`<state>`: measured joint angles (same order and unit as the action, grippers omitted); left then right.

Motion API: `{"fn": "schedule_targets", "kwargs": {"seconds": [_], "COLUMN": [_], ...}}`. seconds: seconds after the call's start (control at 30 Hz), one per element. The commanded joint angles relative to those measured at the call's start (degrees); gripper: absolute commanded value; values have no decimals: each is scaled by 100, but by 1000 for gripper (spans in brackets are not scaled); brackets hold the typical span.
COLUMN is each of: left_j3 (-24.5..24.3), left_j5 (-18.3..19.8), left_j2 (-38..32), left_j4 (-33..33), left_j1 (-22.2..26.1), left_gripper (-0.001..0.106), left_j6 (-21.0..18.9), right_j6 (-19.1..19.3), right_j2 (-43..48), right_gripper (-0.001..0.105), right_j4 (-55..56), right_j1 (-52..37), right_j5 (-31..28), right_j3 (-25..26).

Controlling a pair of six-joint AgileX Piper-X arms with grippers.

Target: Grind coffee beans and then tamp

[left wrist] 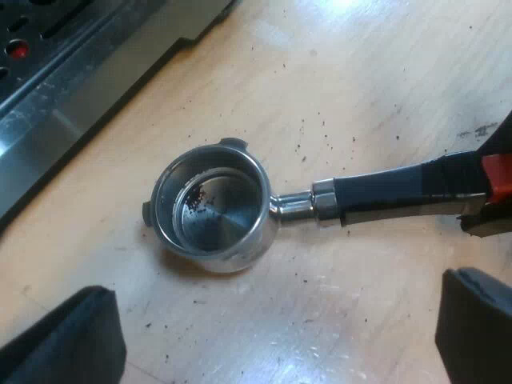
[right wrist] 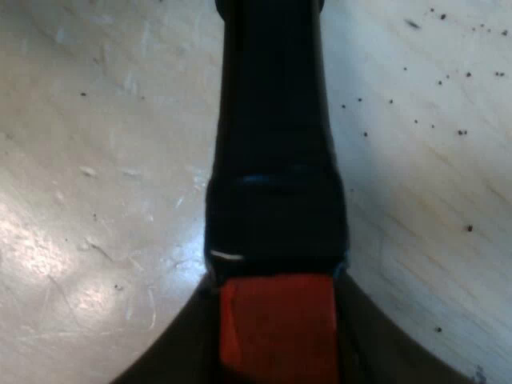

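Item: metal holder (left wrist: 212,210), lying on the bench (left wrist: 360,72), basket mouth upward, a few coffee grounds (left wrist: 196,210) on the basket floor. Its handle (left wrist: 400,190) runs level along the bench, pointing away from the espresso machine (left wrist: 72,72), whose base stands near the basket but apart from it. Loose specks (left wrist: 320,136) lie scattered on the bench beside the handle. Right tool (right wrist: 276,336): closed on the handle's far end, one finger on each side. Left tool (left wrist: 280,320): above the bench, near the holder and clear of it, its fingers (left wrist: 68,336) spread wide with nothing between them.
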<state>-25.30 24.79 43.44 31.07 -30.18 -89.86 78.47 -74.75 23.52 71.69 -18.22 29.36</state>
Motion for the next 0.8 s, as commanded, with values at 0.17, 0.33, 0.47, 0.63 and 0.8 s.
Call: {"fn": "schedule_targets", "kwargs": {"seconds": [0.17,0.33,0.47,0.63,0.8], "left_j3": [-36,-36,-36,-36,-54], "left_j5": [-16,-16,-16,38,54], "left_j2": [-39,-39,-39,-39,-39], "left_j4": [-33,-12,-12,-12,-12], "left_j1": [-29,-29,-29,-29,-29], "left_gripper": [81,81,81,81,81], "left_j6": [18,18,18,18,18], "right_j6": [-23,-23,-23,-142,-105], "right_j2": [71,71,71,107,330], "right_gripper": [0,36,65,72,71], "right_j4": [280,642,1162,2213,2841], "right_j1": [-11,-11,-11,-11,-11], "right_j5": [-85,213,218,163,1], "right_j3": [60,60,75,372,821]}}
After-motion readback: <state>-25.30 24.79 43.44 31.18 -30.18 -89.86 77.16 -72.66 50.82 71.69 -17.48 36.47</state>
